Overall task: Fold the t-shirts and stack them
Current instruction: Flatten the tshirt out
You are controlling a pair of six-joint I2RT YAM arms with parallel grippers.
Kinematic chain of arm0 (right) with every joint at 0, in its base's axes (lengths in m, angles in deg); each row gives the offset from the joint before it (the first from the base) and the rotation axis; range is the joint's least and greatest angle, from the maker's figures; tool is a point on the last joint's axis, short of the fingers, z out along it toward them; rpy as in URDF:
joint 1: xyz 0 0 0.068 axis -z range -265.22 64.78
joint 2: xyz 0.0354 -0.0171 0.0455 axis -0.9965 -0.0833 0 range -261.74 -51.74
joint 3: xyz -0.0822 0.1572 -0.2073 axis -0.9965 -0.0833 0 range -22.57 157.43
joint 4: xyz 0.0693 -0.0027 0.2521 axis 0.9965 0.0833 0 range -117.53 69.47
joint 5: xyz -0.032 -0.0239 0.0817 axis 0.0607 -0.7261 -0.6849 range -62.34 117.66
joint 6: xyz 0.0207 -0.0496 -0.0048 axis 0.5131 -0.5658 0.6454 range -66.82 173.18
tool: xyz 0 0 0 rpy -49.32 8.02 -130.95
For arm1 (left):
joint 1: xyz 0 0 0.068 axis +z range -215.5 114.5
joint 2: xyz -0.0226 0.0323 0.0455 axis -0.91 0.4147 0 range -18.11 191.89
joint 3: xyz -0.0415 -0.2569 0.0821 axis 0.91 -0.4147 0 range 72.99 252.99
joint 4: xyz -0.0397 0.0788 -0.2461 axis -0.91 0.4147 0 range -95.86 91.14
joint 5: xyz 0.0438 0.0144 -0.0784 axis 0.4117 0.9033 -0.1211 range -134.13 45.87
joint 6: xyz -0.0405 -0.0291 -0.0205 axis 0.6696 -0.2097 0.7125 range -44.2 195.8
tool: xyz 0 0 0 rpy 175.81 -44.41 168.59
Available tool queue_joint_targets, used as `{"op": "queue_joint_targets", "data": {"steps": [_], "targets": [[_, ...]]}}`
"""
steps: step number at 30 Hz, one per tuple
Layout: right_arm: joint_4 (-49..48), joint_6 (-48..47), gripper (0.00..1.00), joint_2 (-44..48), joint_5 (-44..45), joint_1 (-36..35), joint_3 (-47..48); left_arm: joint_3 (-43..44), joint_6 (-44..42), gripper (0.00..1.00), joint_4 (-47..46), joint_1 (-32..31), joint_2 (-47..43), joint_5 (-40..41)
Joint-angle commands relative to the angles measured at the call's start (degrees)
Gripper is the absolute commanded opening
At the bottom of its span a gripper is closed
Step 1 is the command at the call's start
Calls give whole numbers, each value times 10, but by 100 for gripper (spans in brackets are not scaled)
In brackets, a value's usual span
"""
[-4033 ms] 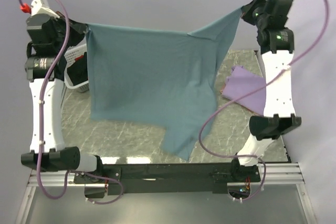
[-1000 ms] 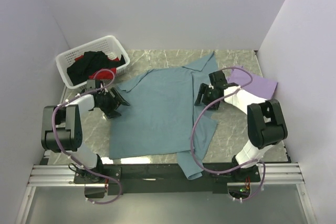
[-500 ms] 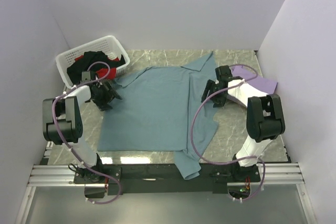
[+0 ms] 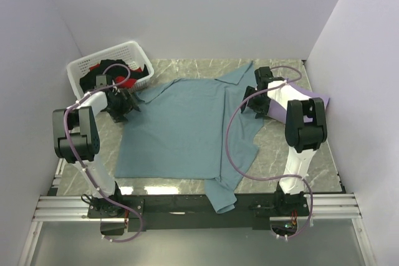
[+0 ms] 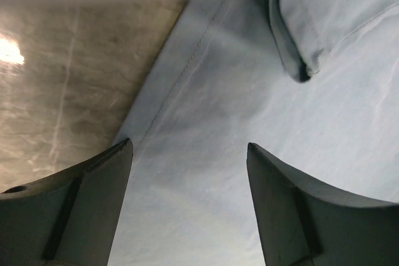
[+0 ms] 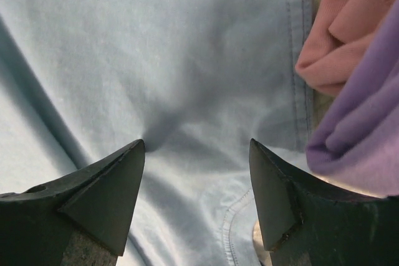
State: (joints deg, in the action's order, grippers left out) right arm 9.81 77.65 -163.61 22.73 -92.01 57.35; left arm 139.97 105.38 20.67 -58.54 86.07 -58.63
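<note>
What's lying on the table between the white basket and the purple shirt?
The blue shirt, spread out flat, fills that stretch, as the top view shows.

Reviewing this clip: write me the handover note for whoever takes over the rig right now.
Left gripper: open, empty, low over the left edge of the teal t-shirt.
Right gripper: open, empty, over its right side, beside the lavender t-shirt.
Black t-shirt and red t-shirt: in the white basket.
Done: teal t-shirt spread flat on the table.
Left: fold it, then fold and stack the rest.
</note>
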Motion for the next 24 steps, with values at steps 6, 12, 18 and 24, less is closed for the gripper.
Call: {"op": "queue_joint_targets", "data": {"steps": [6,12,18,24], "targets": [[40,-14,74,19,-1,5,52,62,-21,79,44,-11,-47,8],[49,-13,74,77,-25,-6,28,40,7,79,52,-48,-84,-29],[18,18,74,121,-62,-32,-61,-47,59,80,22,-65,-117,-89],[-44,49,73,126,-96,-37,-131,-107,53,80,5,-63,-120,-84]]}}
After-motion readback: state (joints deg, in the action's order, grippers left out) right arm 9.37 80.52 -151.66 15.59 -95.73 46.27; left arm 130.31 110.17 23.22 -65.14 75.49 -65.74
